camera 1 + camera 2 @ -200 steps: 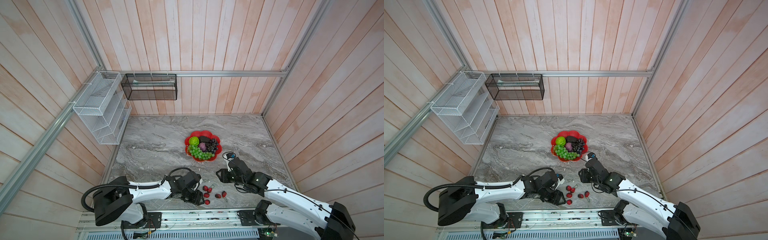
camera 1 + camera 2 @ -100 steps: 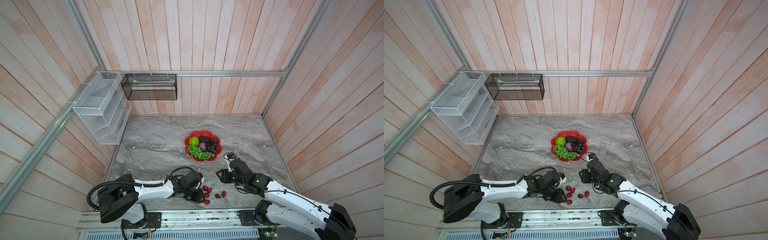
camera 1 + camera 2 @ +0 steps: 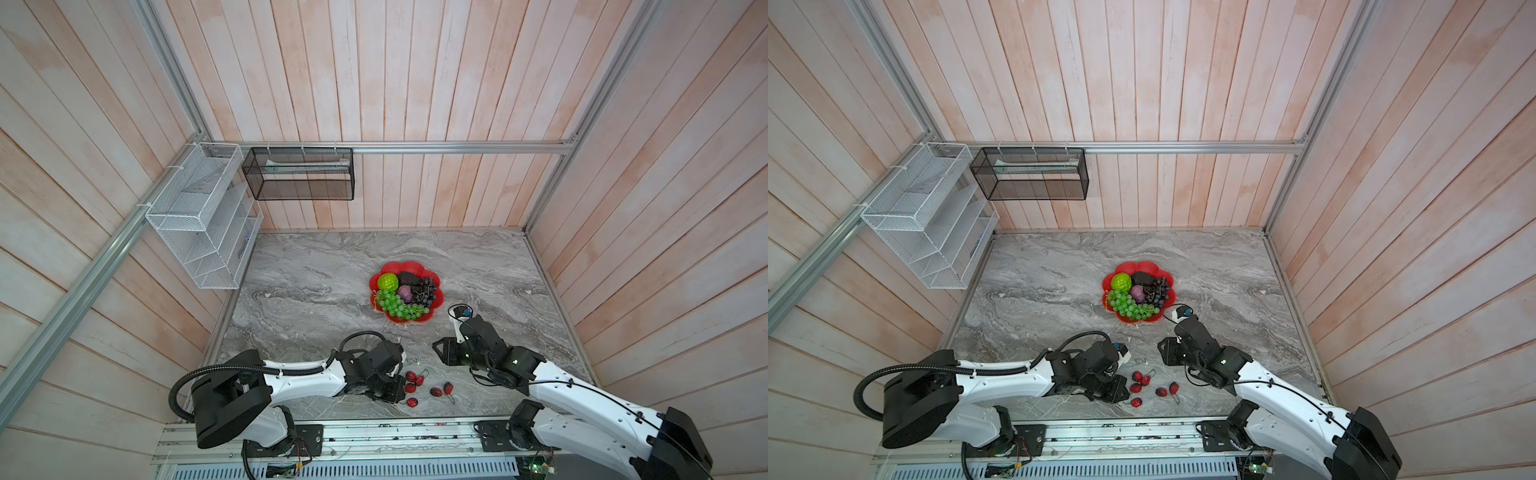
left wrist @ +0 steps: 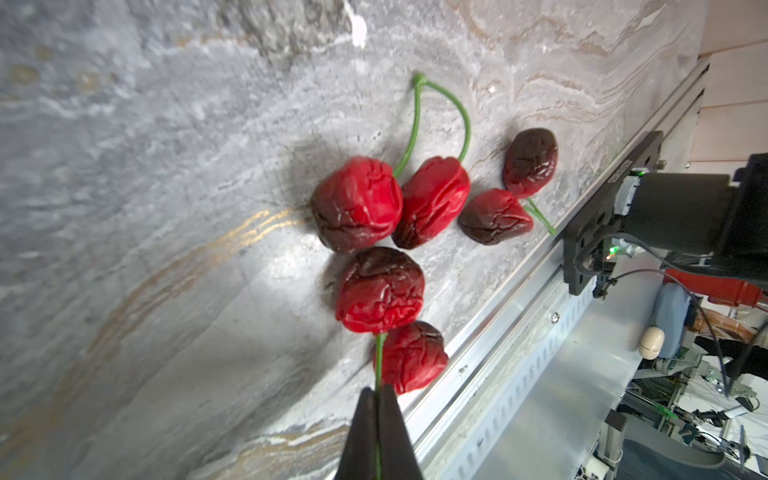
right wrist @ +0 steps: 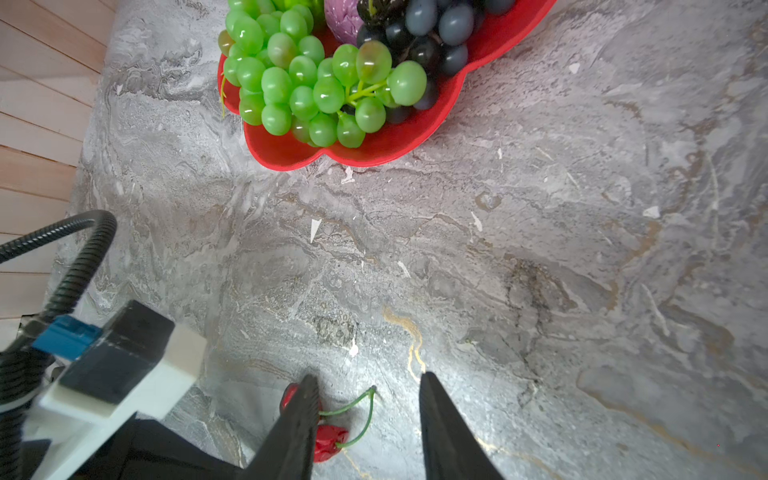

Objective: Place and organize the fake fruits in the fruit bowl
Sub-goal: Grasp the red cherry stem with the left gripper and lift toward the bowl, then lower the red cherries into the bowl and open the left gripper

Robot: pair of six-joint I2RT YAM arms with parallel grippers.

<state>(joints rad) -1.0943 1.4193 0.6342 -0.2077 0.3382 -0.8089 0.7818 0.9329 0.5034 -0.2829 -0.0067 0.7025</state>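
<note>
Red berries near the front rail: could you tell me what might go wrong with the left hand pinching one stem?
The left hand holds only the thin green stem, not the red berry, so it may slip out on lifting.
A neighbouring berry lies beside that stem near the front rail and could be knocked over the edge.

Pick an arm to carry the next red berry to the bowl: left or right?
Left. The left claw is shut on a berry stem; the right claw hangs open and empty, short of the fruit bowl.
</note>
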